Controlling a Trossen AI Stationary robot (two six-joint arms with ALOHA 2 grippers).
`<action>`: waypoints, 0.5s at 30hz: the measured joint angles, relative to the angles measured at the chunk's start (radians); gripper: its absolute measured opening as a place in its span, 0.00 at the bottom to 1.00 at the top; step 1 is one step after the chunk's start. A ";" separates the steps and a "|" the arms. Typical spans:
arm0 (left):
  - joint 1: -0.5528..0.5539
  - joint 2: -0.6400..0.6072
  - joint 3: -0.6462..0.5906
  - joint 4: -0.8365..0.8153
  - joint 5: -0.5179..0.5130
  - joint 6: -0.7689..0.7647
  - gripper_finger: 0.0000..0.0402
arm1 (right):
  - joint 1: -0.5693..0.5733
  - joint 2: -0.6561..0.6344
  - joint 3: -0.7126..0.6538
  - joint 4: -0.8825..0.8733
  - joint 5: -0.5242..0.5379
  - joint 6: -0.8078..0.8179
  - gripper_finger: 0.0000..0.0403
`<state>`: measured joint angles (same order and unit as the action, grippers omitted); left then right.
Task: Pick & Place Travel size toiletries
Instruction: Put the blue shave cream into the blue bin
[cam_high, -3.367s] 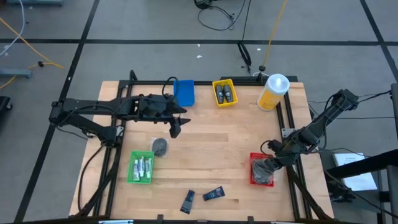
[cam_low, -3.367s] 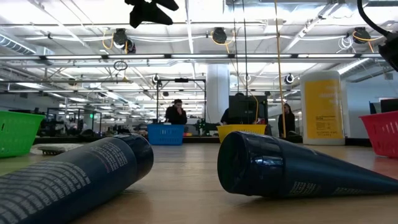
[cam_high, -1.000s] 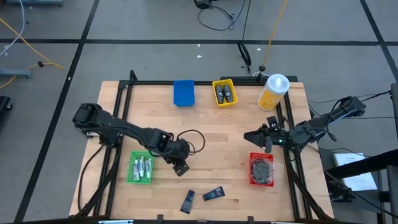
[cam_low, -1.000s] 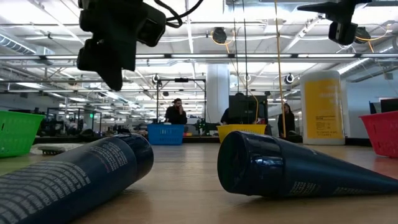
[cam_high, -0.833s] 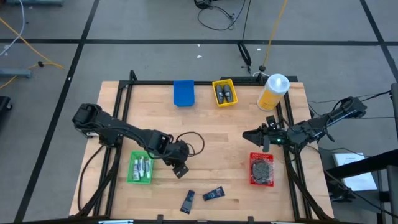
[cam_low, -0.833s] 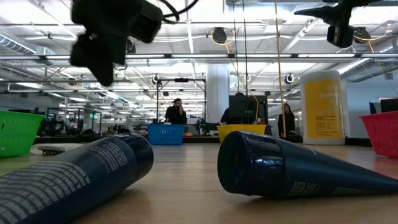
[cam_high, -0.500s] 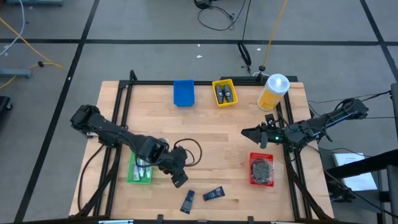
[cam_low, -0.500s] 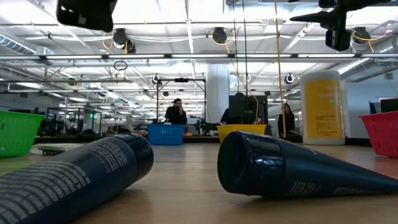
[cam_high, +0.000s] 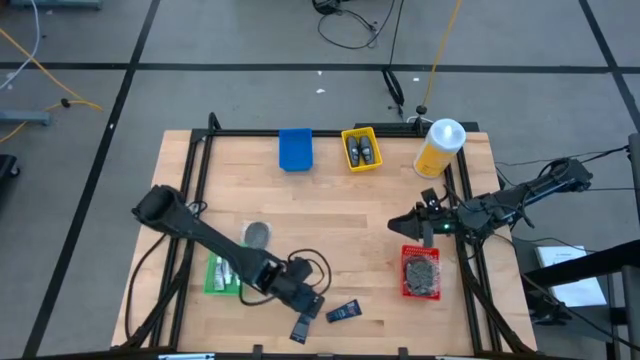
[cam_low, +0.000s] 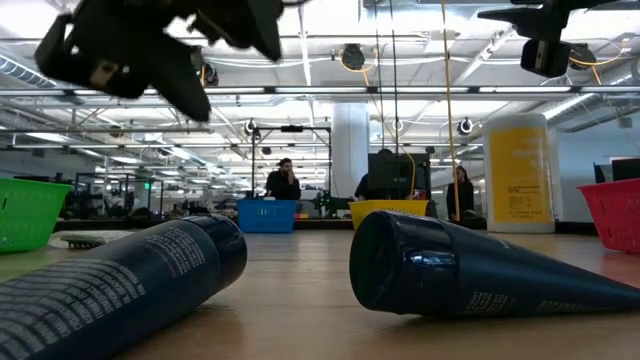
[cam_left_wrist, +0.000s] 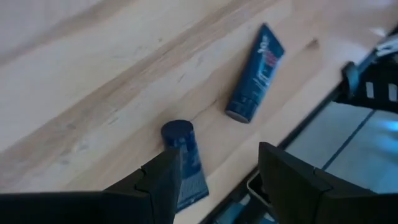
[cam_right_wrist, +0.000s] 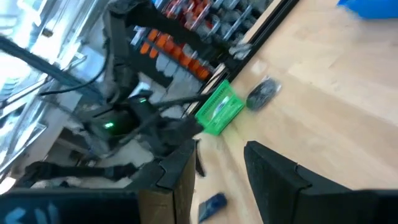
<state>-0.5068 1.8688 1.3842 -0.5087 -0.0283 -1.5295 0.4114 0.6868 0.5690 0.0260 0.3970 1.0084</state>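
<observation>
Two dark blue flat tubes lie on the wood near the table's near edge, one (cam_high: 302, 323) beside the other (cam_high: 343, 312); they fill the low view's foreground (cam_low: 120, 285) (cam_low: 470, 270). My left gripper (cam_high: 312, 304) hovers open just above them. In its wrist view one tube (cam_left_wrist: 185, 163) lies by its fingers and the other (cam_left_wrist: 255, 81) farther off. A dark grey disc (cam_high: 257, 234) lies flat on the table. My right gripper (cam_high: 400, 221) waits open above the table near the right side.
A green tray (cam_high: 214, 275) with white tubes sits partly under my left arm. A red tray (cam_high: 421, 272) holds dark discs. A blue tray (cam_high: 295, 148), a yellow tray (cam_high: 361, 148) with black pieces and a big yellow bottle (cam_high: 440, 147) stand along the far edge.
My left gripper has swung from the table's middle toward the near edge and come over the two blue tubes; its arm no longer covers the grey disc. The right arm has lifted away from the red tray. No toiletry has moved.
</observation>
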 joint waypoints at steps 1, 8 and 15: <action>-0.001 0.017 0.000 0.015 0.000 -0.017 0.51 | 0.000 0.000 0.000 0.000 -0.012 0.000 0.32; -0.036 0.095 0.000 0.019 -0.006 -0.151 0.51 | 0.000 0.000 0.000 0.000 -0.059 -0.029 0.32; -0.058 0.135 0.000 0.044 -0.007 -0.199 0.51 | 0.000 0.000 0.000 -0.002 -0.088 -0.053 0.32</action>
<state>-0.5644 2.0034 1.3842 -0.4652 -0.0357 -1.7290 0.4114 0.6868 0.5690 0.0240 0.3088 0.9553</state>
